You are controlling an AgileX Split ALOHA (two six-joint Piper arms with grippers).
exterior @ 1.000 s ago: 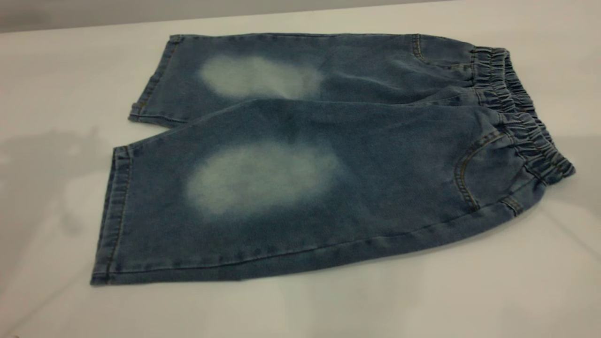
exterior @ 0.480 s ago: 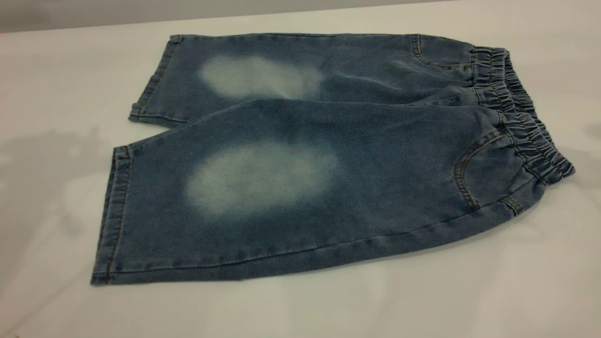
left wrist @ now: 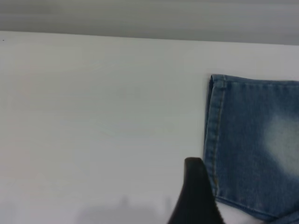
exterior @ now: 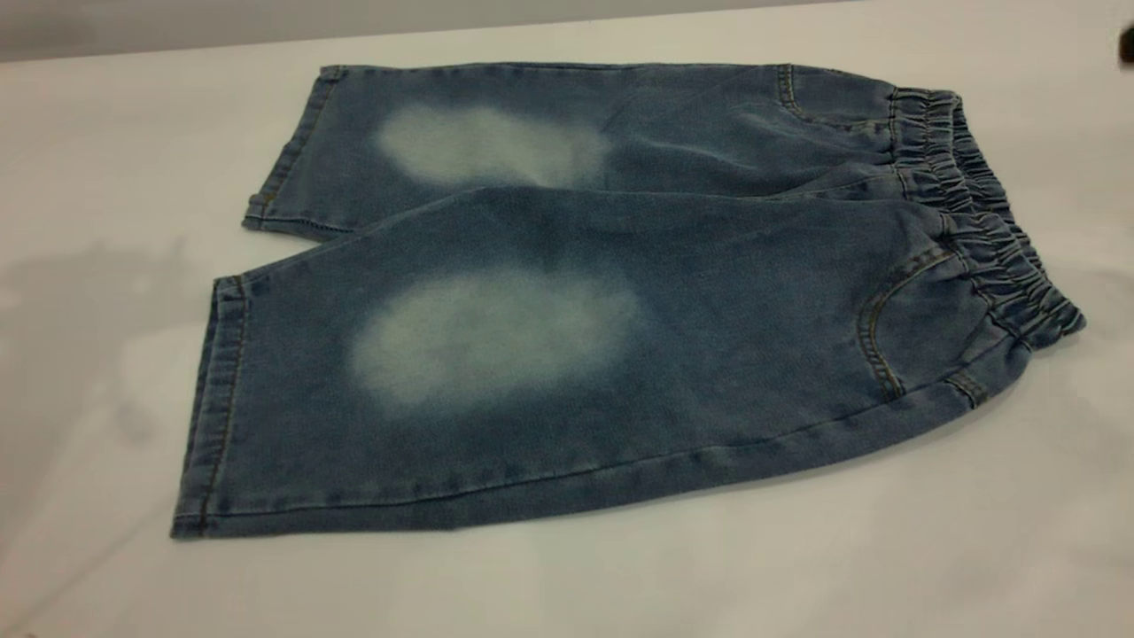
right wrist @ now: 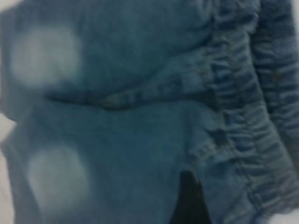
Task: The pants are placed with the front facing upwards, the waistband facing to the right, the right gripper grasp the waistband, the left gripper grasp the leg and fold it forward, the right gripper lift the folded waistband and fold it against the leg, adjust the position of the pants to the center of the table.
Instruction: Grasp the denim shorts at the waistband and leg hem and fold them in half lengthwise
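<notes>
The pants (exterior: 567, 292) lie flat on the white surface (exterior: 106, 177), front up, both legs spread toward the left and the waistband (exterior: 983, 213) at the right. The near leg overlaps the far one along the middle. In the left wrist view one black finger (left wrist: 196, 196) of the left hand shows just beside a leg hem; whether that hand is apart or together cannot be told. The right hand (right wrist: 189, 200) hovers over the pants near the waistband, probably not touching, its spread likewise unclear.
</notes>
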